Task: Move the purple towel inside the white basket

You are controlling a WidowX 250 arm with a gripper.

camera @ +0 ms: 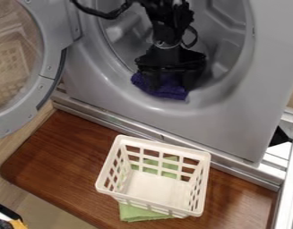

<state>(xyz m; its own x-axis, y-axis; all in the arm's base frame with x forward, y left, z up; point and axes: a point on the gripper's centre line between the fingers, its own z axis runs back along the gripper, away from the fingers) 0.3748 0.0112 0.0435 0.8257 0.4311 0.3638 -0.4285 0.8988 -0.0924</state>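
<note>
The black gripper (172, 84) hangs at the mouth of the washing machine's drum, pointing down, its two fingers spread apart. Right at the fingers lies the bunched purple towel (165, 91), on the lower rim of the opening, partly hidden behind them; whether they touch it I cannot tell. Below, on the brown wooden board, stands the white basket (203, 179), upright and tilted a little in the view, with nothing inside it.
The grey washing machine (232, 120) surrounds the gripper, with its round door (49, 96) swung out at the left. A green cloth (136, 213) lies under the basket on the wooden board (64, 156). A metal rail (265, 174) runs between machine and board.
</note>
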